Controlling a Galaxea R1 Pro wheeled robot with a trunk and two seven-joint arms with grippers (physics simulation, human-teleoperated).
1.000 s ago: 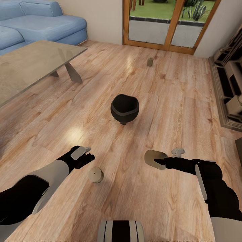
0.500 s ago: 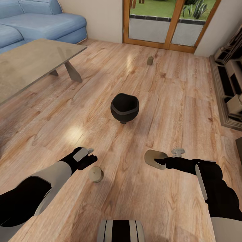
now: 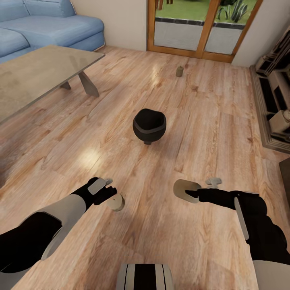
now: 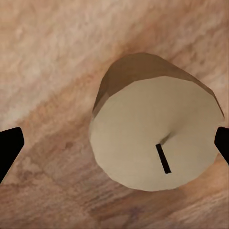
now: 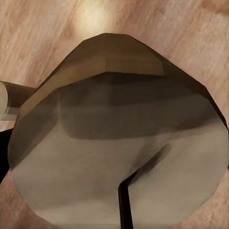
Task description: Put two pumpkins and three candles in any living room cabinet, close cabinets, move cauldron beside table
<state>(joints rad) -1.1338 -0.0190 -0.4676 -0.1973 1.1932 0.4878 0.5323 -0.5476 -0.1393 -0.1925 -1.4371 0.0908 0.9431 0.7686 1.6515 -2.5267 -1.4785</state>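
Overall, glass-topped coffee table [image 3: 36,76] at ten o'clock; black cauldron [image 3: 149,125] upright on floor [image 3: 201,121] at centre. Right gripper [image 3: 192,194], fingers clamped on a candle [image 3: 185,190]. Left gripper [image 3: 108,193], fingers [image 4: 9,148] apart, straddling a second candle [image 3: 117,203] on the floor. Third candle [image 3: 179,71] at twelve o'clock, far.

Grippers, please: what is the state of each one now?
Left gripper: open, jaws either side of a floor candle, not gripping.
Right gripper: shut on another candle.
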